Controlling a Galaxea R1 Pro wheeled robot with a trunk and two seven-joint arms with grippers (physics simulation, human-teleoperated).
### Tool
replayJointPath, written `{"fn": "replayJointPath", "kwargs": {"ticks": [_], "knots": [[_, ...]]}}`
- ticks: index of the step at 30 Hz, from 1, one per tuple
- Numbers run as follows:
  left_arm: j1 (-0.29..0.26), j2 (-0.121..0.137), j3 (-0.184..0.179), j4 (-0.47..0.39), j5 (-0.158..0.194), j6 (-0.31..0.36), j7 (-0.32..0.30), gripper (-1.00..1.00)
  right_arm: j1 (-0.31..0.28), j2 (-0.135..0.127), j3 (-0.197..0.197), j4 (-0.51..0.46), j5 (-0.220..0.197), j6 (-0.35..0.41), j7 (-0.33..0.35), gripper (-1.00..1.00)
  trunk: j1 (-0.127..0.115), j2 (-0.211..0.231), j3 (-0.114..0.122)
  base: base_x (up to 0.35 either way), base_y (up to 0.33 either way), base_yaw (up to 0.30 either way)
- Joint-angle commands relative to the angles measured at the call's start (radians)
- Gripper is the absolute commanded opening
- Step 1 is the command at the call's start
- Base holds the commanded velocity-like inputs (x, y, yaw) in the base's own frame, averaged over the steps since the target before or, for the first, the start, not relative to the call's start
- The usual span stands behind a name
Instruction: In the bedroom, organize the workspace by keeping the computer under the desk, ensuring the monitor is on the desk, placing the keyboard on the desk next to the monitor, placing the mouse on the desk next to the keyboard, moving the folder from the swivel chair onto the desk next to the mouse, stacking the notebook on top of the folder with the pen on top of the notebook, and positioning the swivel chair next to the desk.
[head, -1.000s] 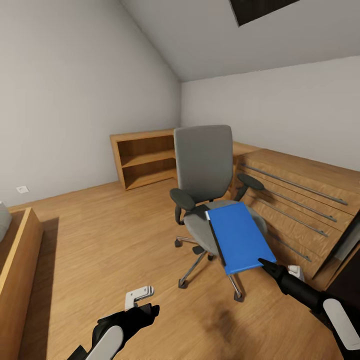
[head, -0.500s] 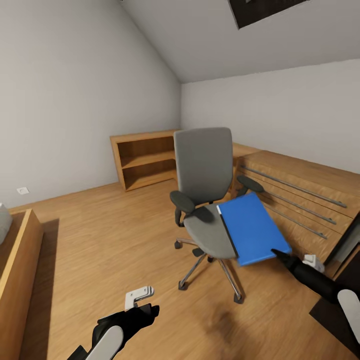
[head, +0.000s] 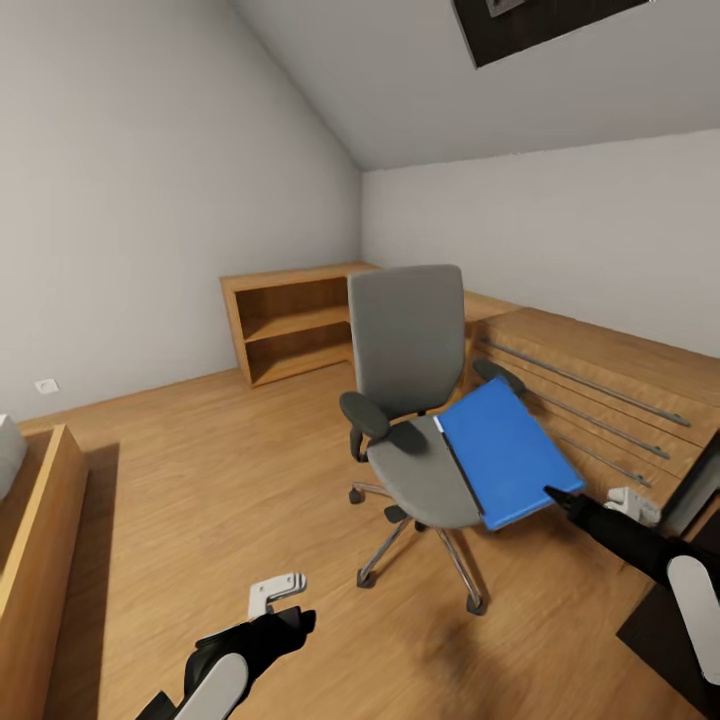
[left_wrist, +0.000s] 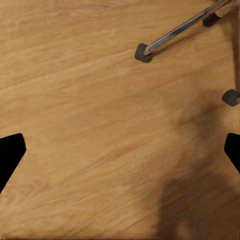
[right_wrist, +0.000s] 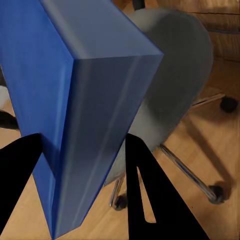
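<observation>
The flat blue folder (head: 508, 457) partly hides the grey upholstered swivel chair's (head: 408, 345) right armrest; a black desk corner (head: 668, 640) is cut off lower right.

No text, label, brand, number or sign can be read in any view. The blue folder (head: 508, 455) has a plain cover, and the chair (head: 410, 345), the wooden furniture and the walls carry no lettering.

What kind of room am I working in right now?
Likely an attic bedroom or home office: sloped ceiling, wood floor, low open wooden bookshelf, and a grey swivel chair.
</observation>
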Motion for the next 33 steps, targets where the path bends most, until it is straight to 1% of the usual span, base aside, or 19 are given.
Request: {"fn": "replayJointPath", "kwargs": {"ticks": [1, 6, 10, 11, 12, 13, 15, 16, 17, 18, 19, 21, 22, 23, 26, 29, 33], "knots": [[-0.001, 0.001, -0.002, -0.001, -0.007, 0.001, 0.008, 1.00, 0.004, 0.001, -0.002, -0.027, 0.021, 0.012, 0.004, -1.00, -0.004, 0.007, 0.002, 0.000, 0.000, 0.000], [-0.001, 0.001, -0.002, 0.006, -0.028, 0.001, 0.008, 1.00, 0.028, 0.002, -0.002, -0.084, 0.071, 0.024, 0.000, -1.00, -0.023, 0.042, 0.018, 0.000, 0.000, 0.000], [-0.001, 0.001, -0.003, 0.018, -0.033, 0.000, 0.008, 1.00, 0.034, 0.002, -0.002, -0.096, 0.089, 0.026, -0.002, -1.00, -0.039, 0.070, 0.030, 0.000, 0.000, 0.000], [-0.001, 0.001, -0.003, 0.021, -0.034, 0.001, 0.007, 1.00, 0.035, 0.002, 0.000, -0.098, 0.101, 0.026, -0.002, -1.00, -0.042, 0.077, 0.034, 0.000, 0.000, 0.000], [-0.001, 0.000, -0.003, 0.025, -0.035, 0.001, 0.007, 1.00, 0.037, 0.009, 0.005, -0.102, 0.211, 0.019, -0.004, -1.00, -0.046, 0.084, 0.037, 0.000, 0.000, 0.000], [-0.001, 0.000, -0.003, 0.026, -0.035, 0.001, 0.007, 1.00, 0.037, 0.016, 0.006, -0.102, 0.247, 0.013, -0.008, -1.00, -0.050, 0.091, 0.040, 0.000, 0.000, 0.000], [-0.001, 0.000, -0.003, 0.026, -0.034, 0.001, 0.007, 1.00, 0.038, 0.028, 0.008, -0.102, 0.287, 0.000, -0.019, -1.00, -0.058, 0.105, 0.046, 0.000, 0.000, 0.000], [-0.001, 0.000, -0.003, 0.026, -0.034, 0.001, 0.007, 1.00, 0.038, 0.053, 0.014, -0.102, 0.349, -0.036, -0.048, -1.00, -0.062, 0.112, 0.049, 0.000, 0.000, 0.000], [-0.001, 0.000, -0.004, 0.027, -0.034, 0.001, 0.007, 1.00, 0.038, 0.095, 0.034, -0.101, 0.432, -0.120, -0.100, -1.00, -0.065, 0.119, 0.052, 0.000, 0.000, 0.000], [-0.001, 0.000, -0.004, 0.027, -0.034, 0.001, 0.007, 1.00, 0.038, 0.115, 0.046, -0.100, 0.474, -0.169, -0.129, -1.00, -0.069, 0.126, 0.055, 0.000, 0.000, 0.000], [-0.001, -0.001, -0.005, 0.029, -0.034, 0.001, 0.007, 1.00, 0.038, 0.143, 0.057, -0.096, 0.536, -0.237, -0.167, -1.00, -0.073, 0.133, 0.059, 0.000, 0.000, 0.000], [-0.001, -0.001, -0.006, 0.038, -0.034, 0.002, 0.006, 1.00, 0.038, 0.179, 0.063, -0.090, 0.611, -0.299, -0.192, -1.00, -0.081, 0.147, 0.065, 0.000, 0.000, 0.000], [-0.001, -0.001, -0.006, 0.040, -0.034, 0.002, 0.006, 1.00, 0.038, 0.187, 0.064, -0.088, 0.626, -0.309, -0.195, -1.00, -0.085, 0.154, 0.068, 0.000, 0.000, 0.000], [-0.001, -0.001, -0.006, 0.042, -0.034, 0.001, 0.006, 1.00, 0.038, 0.200, 0.065, -0.086, 0.650, -0.324, -0.200, -1.00, -0.088, 0.161, 0.071, 0.000, 0.000, 0.000], [-0.001, -0.001, -0.006, 0.045, -0.035, 0.001, 0.006, 1.00, 0.038, 0.214, 0.066, -0.080, 0.676, -0.339, -0.204, -1.00, -0.100, 0.182, 0.081, 0.000, 0.000, 0.000], [-0.001, -0.001, -0.005, 0.046, -0.036, 0.001, 0.006, 1.00, 0.038, 0.221, 0.067, -0.070, 0.689, -0.347, -0.206, -1.00, -0.111, 0.203, 0.090, 0.000, 0.000, 0.000], [-0.001, -0.001, -0.006, 0.047, -0.035, 0.001, 0.006, 1.00, 0.039, 0.224, 0.067, -0.066, 0.693, -0.350, -0.207, -1.00, -0.127, 0.231, 0.102, 0.000, 0.000, 0.000]]}}
